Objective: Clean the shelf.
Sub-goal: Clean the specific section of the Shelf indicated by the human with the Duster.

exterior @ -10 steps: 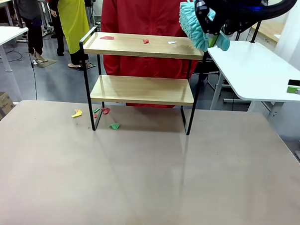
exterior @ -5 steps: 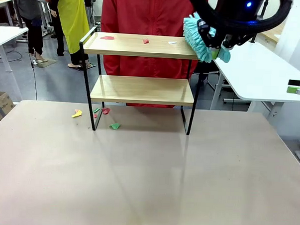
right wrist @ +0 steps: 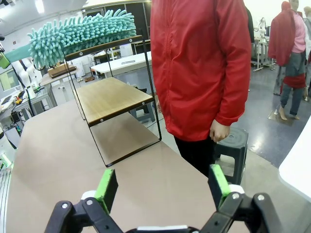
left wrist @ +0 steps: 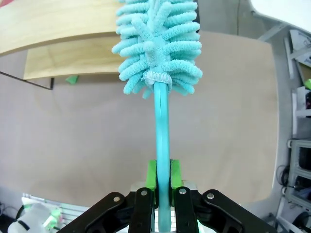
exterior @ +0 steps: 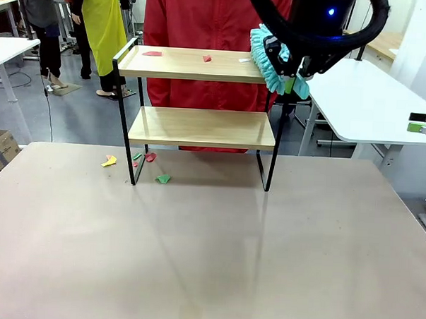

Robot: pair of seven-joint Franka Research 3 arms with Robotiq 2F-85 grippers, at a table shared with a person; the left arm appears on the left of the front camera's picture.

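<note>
The shelf (exterior: 203, 65) stands at the table's far side, two wooden boards in a black frame. On its top board lie two red scraps (exterior: 152, 53) and a white one (exterior: 244, 60). My left gripper (exterior: 293, 72) is shut on the handle of a teal fluffy duster (exterior: 266, 54), whose head sits at the top board's right end. In the left wrist view the duster (left wrist: 158, 43) points away from the gripper (left wrist: 163, 180), over the shelf boards (left wrist: 58, 29). My right gripper (right wrist: 163, 187) is open and holds nothing; it faces the shelf (right wrist: 114, 97) from the side.
Yellow (exterior: 110, 161), red (exterior: 151, 157) and green (exterior: 163, 178) scraps lie on the table by the shelf's left leg. A person in a red jacket (exterior: 205, 21) stands right behind the shelf. A white table (exterior: 364, 95) is at the right.
The left arm has carried the duster down and leftward, from off the shelf's right end onto the right end of the top board. The scraps and right gripper stay put.
</note>
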